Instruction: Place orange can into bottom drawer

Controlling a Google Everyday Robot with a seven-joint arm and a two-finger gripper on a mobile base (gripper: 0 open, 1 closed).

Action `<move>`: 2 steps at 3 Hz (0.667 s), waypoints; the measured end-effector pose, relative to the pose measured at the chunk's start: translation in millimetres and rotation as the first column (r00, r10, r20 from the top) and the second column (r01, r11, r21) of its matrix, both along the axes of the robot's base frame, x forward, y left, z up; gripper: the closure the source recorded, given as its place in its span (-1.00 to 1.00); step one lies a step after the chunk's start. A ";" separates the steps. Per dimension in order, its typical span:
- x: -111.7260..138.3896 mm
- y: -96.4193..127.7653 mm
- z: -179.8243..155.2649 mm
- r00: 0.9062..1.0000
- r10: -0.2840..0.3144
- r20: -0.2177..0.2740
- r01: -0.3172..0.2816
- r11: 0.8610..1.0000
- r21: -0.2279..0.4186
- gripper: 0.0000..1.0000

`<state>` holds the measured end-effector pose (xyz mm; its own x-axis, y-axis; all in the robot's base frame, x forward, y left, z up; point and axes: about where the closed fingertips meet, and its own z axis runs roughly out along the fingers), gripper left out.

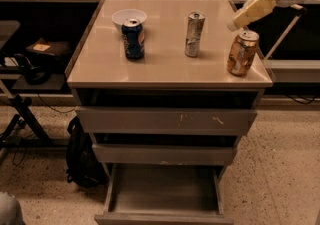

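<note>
Drawer first: the bottom drawer (162, 191) stands pulled out at 6 o'clock, its grey floor bare. Above it, on the cabinet top (165, 71), the orange can (242, 53) stands upright near the 3 o'clock edge, well apart from the silver can (194, 34) and the blue can (133, 39). The gripper (241, 19) hangs just above the orange can, at 1 o'clock from it, holding nothing; it stands fully open. I judge the grasp is next: I would descend square around the can's middle, close gently, then lift straight before swinging toward 6 o'clock.

gripper (236, 22) above rightmost can (242, 53) on cabinet (170, 69), bottom drawer (162, 193) below
</note>
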<state>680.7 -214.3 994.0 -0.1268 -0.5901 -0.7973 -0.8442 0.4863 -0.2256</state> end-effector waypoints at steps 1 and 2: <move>0.5 -20.4 -15.3 0.998 -0.048 -0.030 0.049 0.998 0.035 -1.00; -4.6 -44.7 -45.6 0.993 -0.088 -0.074 0.097 0.988 0.119 -1.00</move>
<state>676.1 -259.0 948.4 -0.2331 -0.4716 -0.8504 -0.8056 0.5835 -0.1028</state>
